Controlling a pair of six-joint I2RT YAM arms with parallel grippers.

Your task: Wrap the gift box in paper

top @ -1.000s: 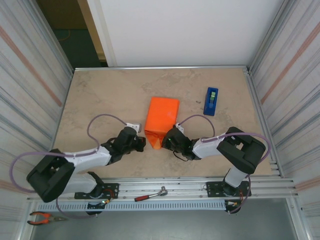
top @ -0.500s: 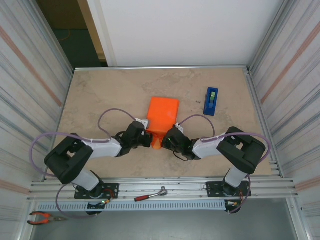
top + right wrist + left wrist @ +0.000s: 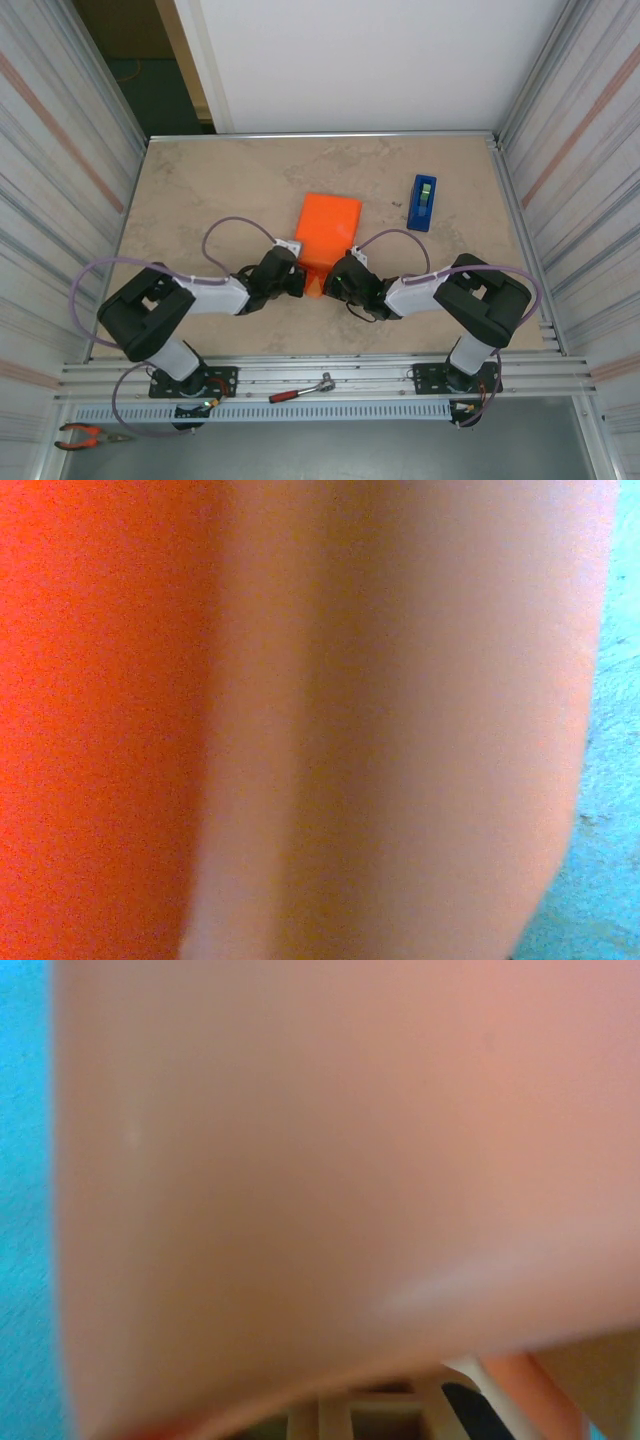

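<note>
Beige marbled worktop (image 3: 210, 190) in a walled enclosure. Left fingers (image 3: 296, 281) and right fingers (image 3: 333, 281): each pair together, set against opposite sides of the near flap; whether paper is pinched cannot be told. Bright orange paper sheet (image 3: 327, 228): folded into a flat rectangular parcel, presumably around the gift box, mid-worktop. Step judged: closing the near end; press both sides inward evenly and low, without dragging the parcel. Long axis near-to-far, far end leaning slightly right, tapered end toward the arm bases. Blue tape dispenser (image 3: 422, 203): well apart, far right.
</note>
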